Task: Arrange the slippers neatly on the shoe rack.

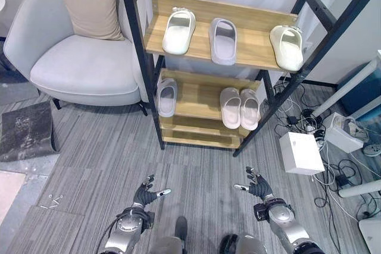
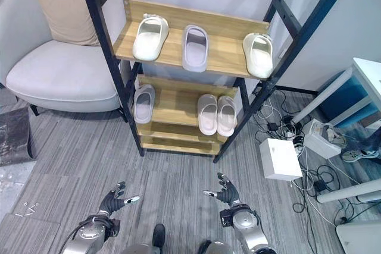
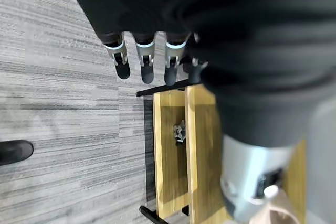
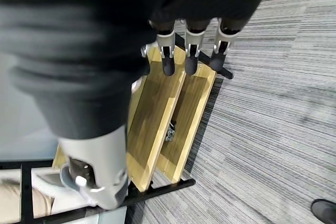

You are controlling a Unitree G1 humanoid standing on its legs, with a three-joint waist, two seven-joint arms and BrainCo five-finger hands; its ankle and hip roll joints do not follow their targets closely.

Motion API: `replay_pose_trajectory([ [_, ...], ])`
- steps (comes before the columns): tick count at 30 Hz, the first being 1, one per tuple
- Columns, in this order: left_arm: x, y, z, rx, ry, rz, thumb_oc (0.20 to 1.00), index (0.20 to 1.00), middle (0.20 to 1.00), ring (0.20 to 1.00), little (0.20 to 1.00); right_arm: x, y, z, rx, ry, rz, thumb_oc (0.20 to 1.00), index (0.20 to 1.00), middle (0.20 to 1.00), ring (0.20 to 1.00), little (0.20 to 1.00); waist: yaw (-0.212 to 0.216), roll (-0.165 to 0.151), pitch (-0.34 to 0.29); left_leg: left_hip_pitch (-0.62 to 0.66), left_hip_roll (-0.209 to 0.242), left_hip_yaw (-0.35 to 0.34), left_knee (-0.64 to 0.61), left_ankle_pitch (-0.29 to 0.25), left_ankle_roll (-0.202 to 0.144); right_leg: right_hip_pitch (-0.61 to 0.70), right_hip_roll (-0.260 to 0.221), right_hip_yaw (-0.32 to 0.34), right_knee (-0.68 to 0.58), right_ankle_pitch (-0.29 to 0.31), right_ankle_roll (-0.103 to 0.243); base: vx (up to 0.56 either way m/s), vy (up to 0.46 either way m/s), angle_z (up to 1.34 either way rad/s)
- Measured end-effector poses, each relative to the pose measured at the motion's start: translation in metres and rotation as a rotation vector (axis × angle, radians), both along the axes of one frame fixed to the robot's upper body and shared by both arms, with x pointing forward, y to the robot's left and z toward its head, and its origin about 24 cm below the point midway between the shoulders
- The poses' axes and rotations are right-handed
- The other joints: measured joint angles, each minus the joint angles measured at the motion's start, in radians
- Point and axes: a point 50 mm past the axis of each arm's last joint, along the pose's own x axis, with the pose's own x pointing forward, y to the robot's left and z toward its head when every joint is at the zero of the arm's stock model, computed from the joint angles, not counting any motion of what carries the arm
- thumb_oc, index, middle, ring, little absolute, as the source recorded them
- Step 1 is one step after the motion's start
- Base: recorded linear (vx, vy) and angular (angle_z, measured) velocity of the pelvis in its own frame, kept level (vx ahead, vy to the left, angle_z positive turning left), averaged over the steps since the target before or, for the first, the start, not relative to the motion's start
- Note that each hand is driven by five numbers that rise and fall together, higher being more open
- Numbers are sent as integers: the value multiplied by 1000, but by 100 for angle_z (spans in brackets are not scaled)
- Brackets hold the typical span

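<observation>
The slippers are all sitting on the shoe rack (image 1: pixel 152 96), none on the floor. On the top shelf (image 1: pixel 256 57) a cream slipper (image 1: pixel 179 30) is lying at the left side, its long axis running from front to back and leaning a little to the right at its far end. A grey slipper (image 1: pixel 223 40) is lying in the middle, almost straight front to back, with its open end toward the robot. A second cream slipper (image 1: pixel 286 46) is lying at the right end, well apart from the other two, turned slightly to the left at its far end. On the middle shelf (image 1: pixel 196 100) another grey slipper (image 1: pixel 166 96) is lying alone at the left edge, pointing front to back. A pink pair (image 1: pixel 240 107) is lying side by side at the right, the two touching each other, both running front to back.

The left hand (image 1: pixel 146 195) is hanging low above the grey carpet floor (image 1: pixel 107 159) before the rack, its fingers spread and relaxed, holding nothing and touching nothing. The right hand (image 1: pixel 258 186) is hanging the same way at the other side, fingers loose and apart, also with nothing in it. In both wrist views the fingers are pointing straight toward the lowest wooden boards of the rack.

A grey armchair (image 1: pixel 77 66) with a beige cushion (image 1: pixel 90 8) is standing left of the rack. A white box (image 1: pixel 301 153) is lying on the floor at the right, among cables (image 1: pixel 300 117).
</observation>
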Motion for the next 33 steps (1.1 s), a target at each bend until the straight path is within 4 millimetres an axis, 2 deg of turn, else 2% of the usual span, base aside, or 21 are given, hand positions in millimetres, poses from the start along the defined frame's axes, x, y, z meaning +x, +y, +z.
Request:
replay_pose_trajectory([
  [3,3,-4,1,-11,-6,-1,1000,1000,1000,1000,1000,-2,-4,-1,-3,5,-16,1000,1000,1000,1000,1000,-27,14,8,20,0,-18,-7,-3,-4,-17,-8,7,-251,151,8,285,-73,22],
  [5,3,-5,0,-14,-6,0,1000,1000,1000,1000,1000,-9,-4,-5,-5,28,-17,1000,1000,1000,1000,1000,-29,12,9,57,1,-26,-7,-39,-20,-26,-6,11,-268,213,5,465,-105,13],
  [7,1,-4,0,-11,-1,1,1000,1000,1000,1000,1000,-17,-6,-9,-5,51,-24,1000,1000,1000,1000,1000,-33,-8,-1,96,-3,-51,-7,-66,-50,6,9,16,-268,211,-7,337,-65,31],
  [8,-1,-2,-1,-7,2,1,1000,1000,1000,1000,1000,-21,-6,-12,-3,64,-28,1000,1000,1000,1000,1000,-33,-26,-14,106,-10,-58,-6,-74,-71,15,13,43,-267,224,-27,289,-59,39],
  [9,-3,-7,-3,-24,11,5,1000,1000,1000,1000,1000,-24,-13,-13,-21,75,-39,1000,1000,1000,1000,1000,-40,-8,-26,125,23,-76,-8,-102,-93,32,42,46,-265,273,-82,388,-114,25],
  [11,-4,-15,-4,-50,9,6,1000,1000,1000,1000,1000,-20,-24,-10,-56,65,-38,1000,1000,1000,1000,1000,-42,38,-36,125,96,-77,18,-124,-127,52,114,14,-262,243,-128,397,-148,10],
  [12,-4,-15,-5,-51,12,6,1000,1000,1000,1000,1000,-17,-26,-8,-62,60,-39,1000,1000,1000,1000,1000,-44,44,-34,122,109,-83,47,-134,-143,67,133,4,-265,228,-140,213,-108,14],
  [13,-1,-16,-4,-48,10,1,1000,1000,1000,1000,1000,-18,-28,-10,-65,70,-46,1000,1000,1000,1000,1000,-45,12,-28,82,109,-100,181,-138,-151,102,135,-4,-267,207,-143,101,-72,18],
  [14,-3,-16,-5,-49,16,2,1000,1000,1000,1000,1000,-19,-30,-10,-65,70,-53,1000,1000,1000,1000,1000,-37,2,-34,48,108,-101,259,-137,-152,113,140,-9,-267,191,-147,114,-108,10],
  [15,-3,-16,-6,-50,17,2,1000,1000,1000,1000,1000,-18,-33,-9,-67,62,-63,1000,1000,1000,1000,1000,-28,-8,-40,5,110,-99,372,-138,-176,130,144,-17,-262,188,-183,60,-73,-4],
  [16,-2,-17,-6,-52,16,1,1000,1000,1000,1000,1000,-16,-35,-7,-69,52,-70,1000,1000,1000,1000,1000,-21,-10,-39,-41,110,-108,464,-133,-195,135,148,-17,-262,177,-194,67,-100,-12],
  [17,4,-19,-3,-56,1,-2,1000,1000,1000,1000,1000,-13,-40,-4,-75,42,-82,1000,1000,1000,1000,1000,-14,-11,-35,-119,109,-131,585,-143,-244,139,150,-19,-262,165,-213,56,-63,3],
  [19,11,-22,0,-63,-19,-6,1000,1000,1000,1000,1000,-11,-45,-2,-91,34,-88,1000,1000,1000,1000,1000,-16,-4,-25,-188,107,-124,663,-140,-248,144,153,-30,-261,157,-224,116,-47,12],
  [20,12,-21,1,-61,-26,-5,1000,1000,1000,1000,1000,-6,-45,2,-97,20,-81,1000,1000,1000,1000,1000,-8,-6,-18,-233,99,-104,634,-140,-244,149,151,-32,-262,144,-236,212,-9,6],
  [22,14,-22,2,-61,-32,-8,1000,1000,1000,1000,1000,-5,-43,2,-85,16,-87,1000,1000,1000,1000,1000,-10,-2,-8,-240,119,-60,527,-139,-226,161,151,-54,-262,134,-231,223,62,28],
  [23,21,-23,6,-60,-53,-16,1000,1000,1000,1000,1000,-6,-41,0,-70,26,-93,1000,1000,1000,1000,1000,-14,-8,5,-225,151,-39,287,-116,-211,179,153,-76,-263,110,-220,170,109,55],
  [24,23,-23,8,-57,-59,-17,1000,1000,1000,1000,1000,-6,-37,-1,-59,26,-89,1000,1000,1000,1000,1000,-14,-7,13,-213,172,-34,153,-68,-209,189,159,-88,-262,118,-206,119,77,44],
  [25,22,-22,7,-54,-54,-15,1000,1000,1000,1000,1000,-4,-34,-1,-55,22,-81,1000,1000,1000,1000,1000,-7,-5,20,-212,185,-34,93,-32,-204,200,163,-88,-262,113,-196,112,84,3],
  [27,13,-25,1,-61,-20,-18,1000,1000,1000,1000,1000,-6,-36,1,-62,17,-72,1000,1000,1000,1000,1000,-3,39,16,-183,215,-37,63,36,-192,222,190,-79,-268,91,-165,105,81,-23],
  [28,12,-22,0,-53,-11,-17,1000,1000,1000,1000,1000,-6,-32,0,-51,20,-69,1000,1000,1000,1000,1000,-3,31,18,-172,201,-37,55,93,-185,238,176,-72,-268,80,-136,69,63,-9],
  [33,11,-5,4,-4,-18,-18,1000,1000,1000,1000,1000,-22,-20,-11,-18,65,-48,1000,1000,1000,1000,1000,-7,-27,-16,-129,88,-31,-9,106,-136,251,68,-70,-262,91,-67,61,146,17],
])
